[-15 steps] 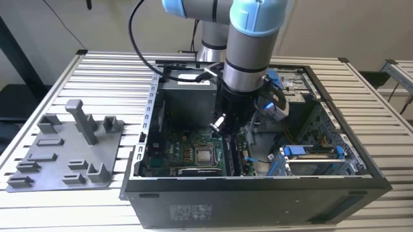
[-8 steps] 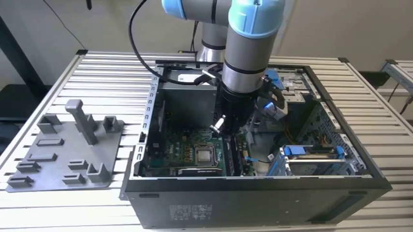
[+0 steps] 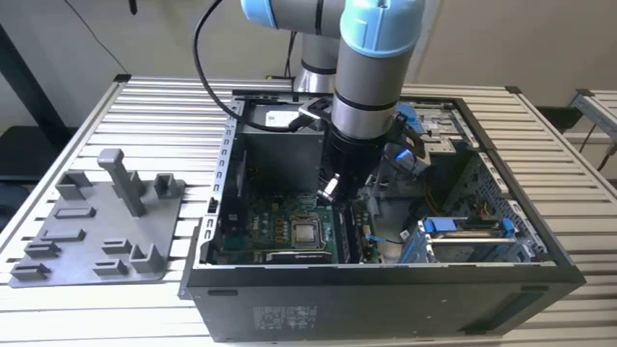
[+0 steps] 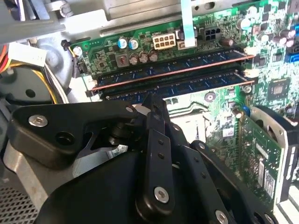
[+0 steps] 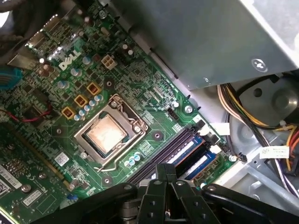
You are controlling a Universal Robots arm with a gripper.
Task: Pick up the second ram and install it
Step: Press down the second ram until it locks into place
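Probably a lab: slatted bench [image 3: 144, 108], opened computer case [image 3: 386, 289].

slatted table [image 3: 144, 108], computer case [image 3: 386, 303], grey fixture plate [image 3: 82, 231]

The table [image 3: 173, 108] in the exterior view is ribbed pale metal with a dull sheen. At lower left the fixture [image 3: 92, 231] is matt grey plastic. The case [image 3: 386, 300] is dark painted metal, matt, with bare grey sheet inside. The arm [image 3: 371, 79] is brushed silver metal with glossy blue plastic caps. In the second wrist view the gripper [image 4: 156, 100] is smooth black, semi-gloss, with bright screws. The board [image 5: 154, 93] is glossy green laminate; its socket [image 5: 110, 135] is shiny bare metal.
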